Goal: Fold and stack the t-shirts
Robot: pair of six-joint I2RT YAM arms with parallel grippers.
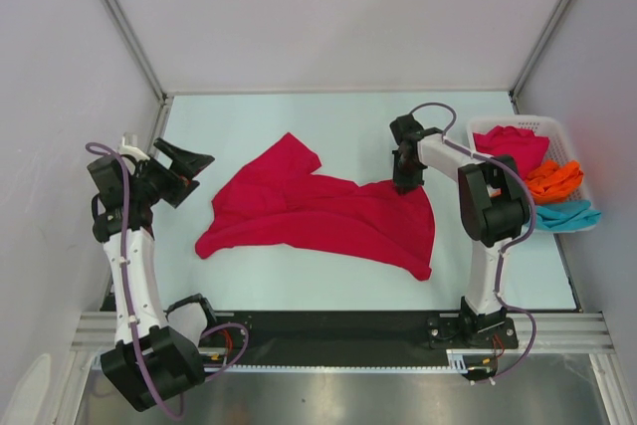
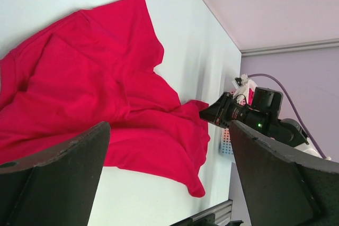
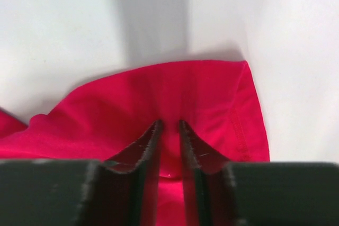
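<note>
A crimson red t-shirt (image 1: pixel 318 211) lies spread and crumpled on the pale table; it also shows in the left wrist view (image 2: pixel 95 88). My right gripper (image 1: pixel 406 184) points down at the shirt's far right corner. In the right wrist view its jaws (image 3: pixel 169 125) are nearly closed, pinching a fold of the red cloth (image 3: pixel 212 93) near the hem. My left gripper (image 1: pixel 194 174) is open and empty, held above the table left of the shirt, apart from it (image 2: pixel 167 130). Another crimson shirt (image 1: pixel 513 146), an orange one (image 1: pixel 552 181) and a teal one (image 1: pixel 567 214) lie in the basket.
A white slatted basket (image 1: pixel 557 126) stands at the table's right edge, close behind the right arm. White walls enclose the table at the back and sides. A black rail (image 1: pixel 328 330) runs along the near edge.
</note>
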